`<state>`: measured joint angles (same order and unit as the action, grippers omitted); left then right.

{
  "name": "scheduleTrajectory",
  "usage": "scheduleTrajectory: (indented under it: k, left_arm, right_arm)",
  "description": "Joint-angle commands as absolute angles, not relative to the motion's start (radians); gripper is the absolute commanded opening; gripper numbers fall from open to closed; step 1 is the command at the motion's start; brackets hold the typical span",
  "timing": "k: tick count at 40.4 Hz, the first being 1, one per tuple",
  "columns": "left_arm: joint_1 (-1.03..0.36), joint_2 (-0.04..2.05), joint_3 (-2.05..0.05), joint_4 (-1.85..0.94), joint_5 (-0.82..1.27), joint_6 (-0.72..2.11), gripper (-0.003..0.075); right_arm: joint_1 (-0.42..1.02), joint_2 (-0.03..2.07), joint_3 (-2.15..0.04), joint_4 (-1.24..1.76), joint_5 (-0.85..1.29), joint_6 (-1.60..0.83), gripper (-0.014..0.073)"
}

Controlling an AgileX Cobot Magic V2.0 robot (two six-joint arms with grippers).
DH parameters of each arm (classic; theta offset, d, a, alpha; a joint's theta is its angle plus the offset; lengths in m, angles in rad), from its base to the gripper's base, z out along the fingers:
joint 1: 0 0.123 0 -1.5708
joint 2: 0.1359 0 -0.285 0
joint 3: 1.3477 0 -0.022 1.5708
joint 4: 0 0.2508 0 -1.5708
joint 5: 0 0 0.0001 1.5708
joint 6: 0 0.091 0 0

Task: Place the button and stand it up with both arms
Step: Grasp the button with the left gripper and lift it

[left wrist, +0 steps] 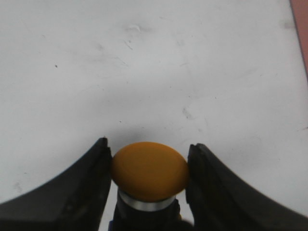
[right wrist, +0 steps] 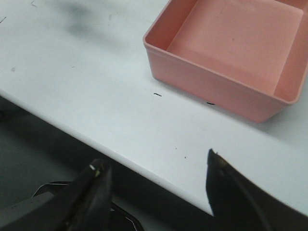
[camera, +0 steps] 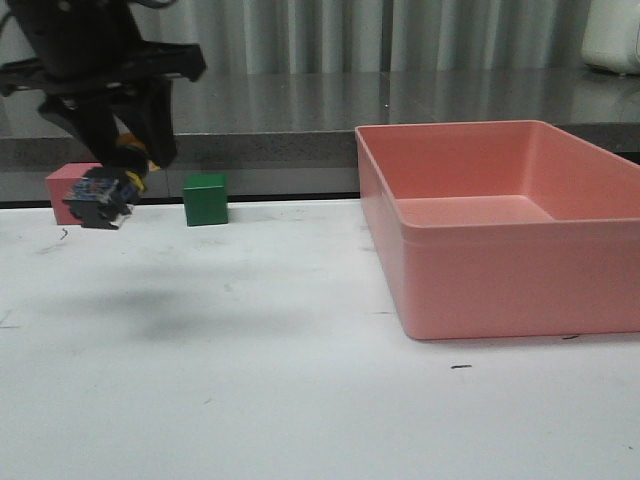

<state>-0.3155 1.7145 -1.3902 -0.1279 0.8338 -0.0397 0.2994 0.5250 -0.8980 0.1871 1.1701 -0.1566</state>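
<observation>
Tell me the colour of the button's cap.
Yellow-orange; the button shows best in the left wrist view.

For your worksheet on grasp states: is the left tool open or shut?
Shut on the button: the left tool has both fingers pressing the yellow cap's sides.

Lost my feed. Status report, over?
Left hand shut on button, held above table. Right hand open, empty, at table edge. Nothing in the way.

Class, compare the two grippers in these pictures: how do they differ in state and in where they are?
The left gripper is shut on the button, its fingers against the yellow cap; the right gripper is open and holds nothing. The left gripper hangs over the white table near the green cube; the right gripper sits off the table's near edge, facing the pink bin. Both have black fingers.
</observation>
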Motion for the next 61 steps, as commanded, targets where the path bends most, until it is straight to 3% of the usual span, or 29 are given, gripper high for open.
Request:
scheduleTrajectory:
  k: [1, 19, 32, 44, 61]
  left_arm:
    - [-0.268, 1.568, -1.304, -0.226, 0.669, 0.07, 0.0186]
    - [-0.261, 1.17, -0.704, -0.244, -0.096, 0.152, 0.0186]
    - [-0.319, 1.13, -0.408, -0.244, -0.58, 0.122, 0.0186]
    - [-0.468, 1.261, -0.329, -0.233, -0.925, 0.067, 0.0186]
    - [-0.486, 1.632, -0.336, -0.182, -1.361, -0.045, 0.0186]
  right_arm:
    - [0.293, 0.53, -0.922, 0.2, 1.116, -0.164, 0.0456]
    - [0.293, 0.53, -0.922, 0.2, 1.116, -0.164, 0.0456]
    - [0.293, 0.53, -0.922, 0.2, 1.116, -0.164, 0.0456]
    - [0.293, 0.53, -0.922, 0.2, 1.116, -0.164, 0.0456]
    - [0.293, 0.53, -0.922, 0.2, 1.116, -0.164, 0.0456]
